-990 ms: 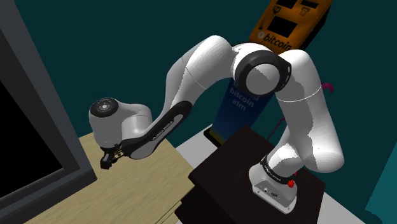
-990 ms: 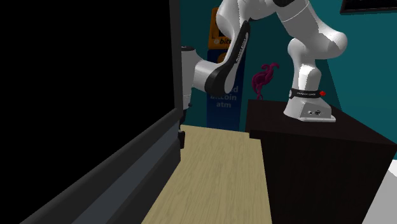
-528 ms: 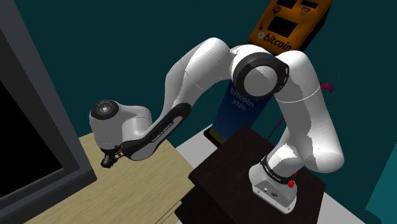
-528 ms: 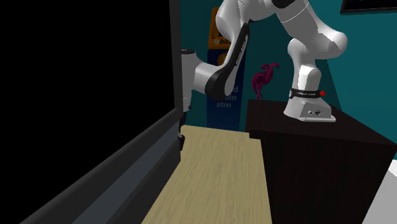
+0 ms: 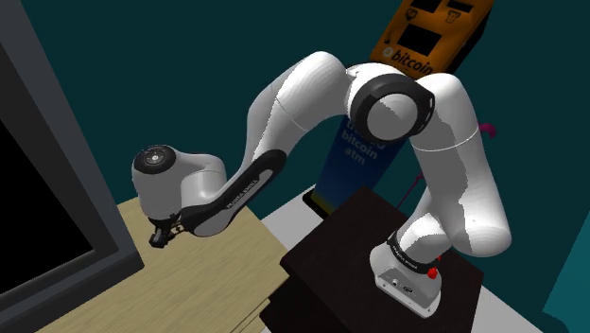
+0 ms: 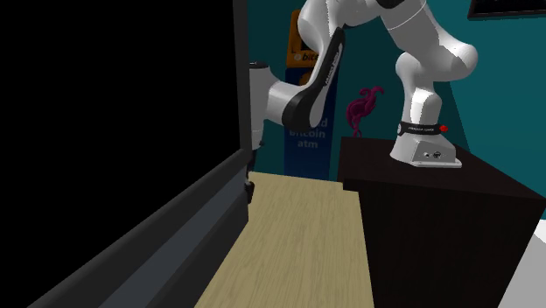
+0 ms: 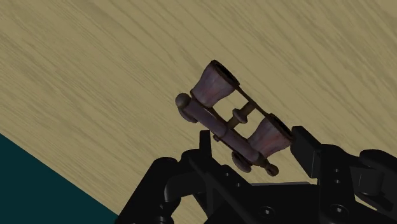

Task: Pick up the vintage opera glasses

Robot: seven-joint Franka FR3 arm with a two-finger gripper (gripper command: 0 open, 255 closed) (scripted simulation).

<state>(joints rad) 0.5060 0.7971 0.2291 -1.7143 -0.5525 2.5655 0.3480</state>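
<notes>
Opera glasses, mauve-barrelled and dark-framed, lie on the pale wooden desk between the spread black end effector fingers; the white arm has barely shifted, so closing seems next.

exteriors: dim | wrist view: brighter, even | light: apparently overhead

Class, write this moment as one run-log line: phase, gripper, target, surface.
phase: pre-grasp | gripper: open, fingers either side of target, not clasping | target: opera glasses, unlifted | surface: wood-grain tabletop
</notes>
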